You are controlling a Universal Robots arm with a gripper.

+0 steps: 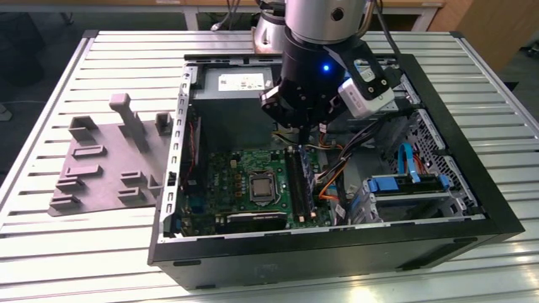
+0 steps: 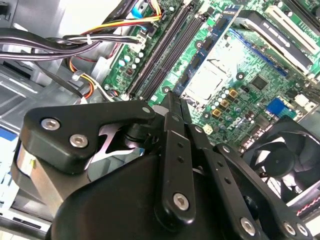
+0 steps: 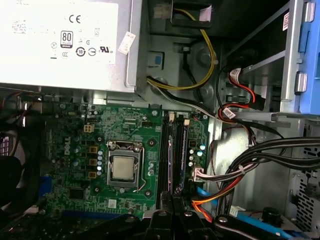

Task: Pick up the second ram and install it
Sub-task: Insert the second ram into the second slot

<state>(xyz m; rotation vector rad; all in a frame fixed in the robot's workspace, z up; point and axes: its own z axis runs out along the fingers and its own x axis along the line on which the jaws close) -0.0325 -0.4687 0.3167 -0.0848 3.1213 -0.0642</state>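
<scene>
My gripper [image 1: 302, 137] hangs inside the open computer case [image 1: 471, 208], just above the end of the long black memory slots [image 1: 296, 183] nearest the power supply. Its two fingers meet at the tip [image 2: 170, 98] and look shut, with the end of the ram stick between them. Edge-on over the slots hangs a thin dark stick, the second ram [image 3: 170, 165], beside the processor socket [image 3: 122, 168]. In the first wrist view the fingers [image 3: 161, 220] point down at those slots.
The grey holder block [image 1: 110, 164] with upright posts lies outside the case at the exterior view's left. Bundled cables [image 3: 250, 160], a blue drive cage [image 1: 404, 186], the power supply [image 3: 65, 40] and a fan [image 2: 280, 160] crowd the slots.
</scene>
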